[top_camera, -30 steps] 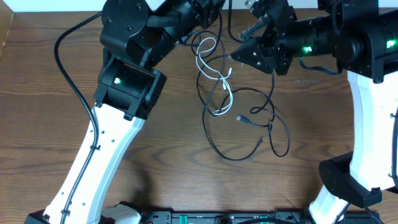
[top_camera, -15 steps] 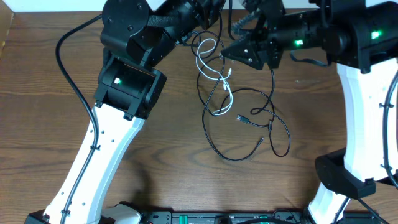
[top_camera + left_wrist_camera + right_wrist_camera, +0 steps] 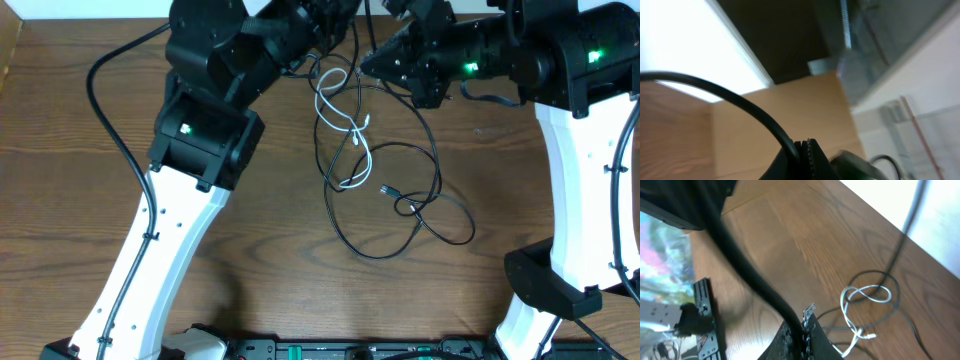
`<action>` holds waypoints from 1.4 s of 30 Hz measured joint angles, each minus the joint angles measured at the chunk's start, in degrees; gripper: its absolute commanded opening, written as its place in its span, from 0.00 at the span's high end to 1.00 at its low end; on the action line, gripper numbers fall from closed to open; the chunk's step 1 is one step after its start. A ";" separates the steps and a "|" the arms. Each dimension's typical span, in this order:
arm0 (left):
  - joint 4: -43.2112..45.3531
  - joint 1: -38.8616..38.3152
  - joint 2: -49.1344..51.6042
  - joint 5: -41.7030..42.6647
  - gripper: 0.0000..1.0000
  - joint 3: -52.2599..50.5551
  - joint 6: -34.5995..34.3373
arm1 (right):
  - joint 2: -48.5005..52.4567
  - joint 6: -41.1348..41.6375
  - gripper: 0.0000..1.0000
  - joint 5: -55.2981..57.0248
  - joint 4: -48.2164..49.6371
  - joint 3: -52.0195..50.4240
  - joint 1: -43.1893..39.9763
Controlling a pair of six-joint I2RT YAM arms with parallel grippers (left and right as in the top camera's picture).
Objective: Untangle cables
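The cables lie tangled at the middle of the wooden table [image 3: 250, 240]. A white cable [image 3: 345, 182] twists through two thin black cables [image 3: 331, 210] that loop toward the right [image 3: 438, 165]. At the top edge, above the tangle, my left gripper [image 3: 338, 12] is shut on a black cable [image 3: 740, 102], its jaws [image 3: 802, 147] pinching the cable while the camera faces sideways. My right gripper [image 3: 368, 65] is just right of the white loop and is shut [image 3: 804, 325] on a black cable [image 3: 755, 282]. Below it lie the white cable's plug [image 3: 869, 335] and a black loop [image 3: 872, 271].
The left arm's white link [image 3: 160, 240] crosses the table's left half, with a thick black arm wire [image 3: 100, 90] beside it. The right arm's link [image 3: 585, 170] stands along the right side. A rail with green lights [image 3: 330, 350] lines the front edge.
My right gripper moved left and up toward the tangle and shut on a black cable. The black loop at the lower right was pulled flatter and farther right. The left gripper stayed shut.
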 measured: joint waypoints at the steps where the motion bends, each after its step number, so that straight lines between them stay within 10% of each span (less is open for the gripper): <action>1: -1.77 0.46 0.00 -0.02 0.93 0.02 0.76 | -0.02 1.18 0.99 0.81 0.00 0.00 -0.09; 11: -27.89 4.35 0.02 -7.93 0.92 0.22 11.54 | -0.46 11.34 0.99 2.99 0.76 -0.02 -4.09; 23: -39.60 4.48 0.02 -13.31 0.28 0.22 24.26 | -2.23 20.87 0.99 1.33 6.86 -0.02 -5.44; 42: -53.68 4.48 0.07 -18.21 0.28 -8.37 38.14 | -4.35 54.93 0.99 1.07 53.99 -0.50 -11.39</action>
